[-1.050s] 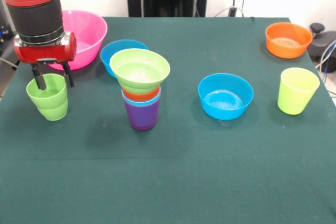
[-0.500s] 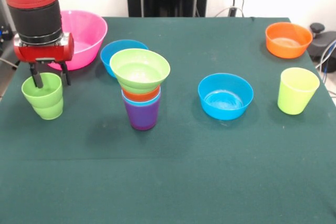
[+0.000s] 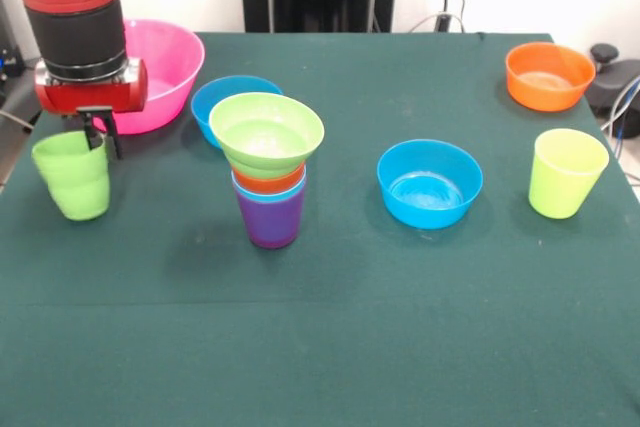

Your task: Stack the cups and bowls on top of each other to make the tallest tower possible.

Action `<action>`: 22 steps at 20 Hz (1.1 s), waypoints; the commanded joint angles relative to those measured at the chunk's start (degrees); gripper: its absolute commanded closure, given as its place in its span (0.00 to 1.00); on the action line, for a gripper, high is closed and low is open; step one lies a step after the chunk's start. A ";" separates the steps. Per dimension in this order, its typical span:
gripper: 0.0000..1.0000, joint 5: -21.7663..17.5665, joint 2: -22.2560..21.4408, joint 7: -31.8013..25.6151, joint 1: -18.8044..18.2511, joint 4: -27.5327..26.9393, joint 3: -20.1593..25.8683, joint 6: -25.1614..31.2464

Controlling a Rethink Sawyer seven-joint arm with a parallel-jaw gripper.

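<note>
**benchwatcher:** what's the arm actually doing here?

**me:** I've got the gripper (image 3: 88,139) at the stepped green cup (image 3: 72,175). One finger (image 3: 112,139) shows against the cup's rim. The other I can see reaching inside the cup, so I read it as clamped on the wall. The cup looks lifted off the cloth and a bit tilted, though I can't be sure it's clear.

**benchwatcher:** why pinch the rim?

**me:** My guess: it keeps the bottom free, so it can drop into the ridged green bowl (image 3: 266,133) that tops the tower (image 3: 268,187). The tower sits off to the side of the gripper, a fair way across: purple cup, light blue and orange above it. The wide bowl makes an easy target.

**benchwatcher:** rest of the table?

**me:** Pink bowl (image 3: 165,55) right behind the gripper, one blue bowl (image 3: 222,95) behind the tower, another blue bowl (image 3: 430,183) beyond it. The yellow-green cup (image 3: 567,173) and orange bowl (image 3: 548,75) are farthest from the gripper. Dark green cloth on the table (image 3: 400,347), white wall and cables behind.
</note>
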 commanded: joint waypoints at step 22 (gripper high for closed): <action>1.00 3.47 -4.56 -14.73 4.81 -4.73 3.25 11.42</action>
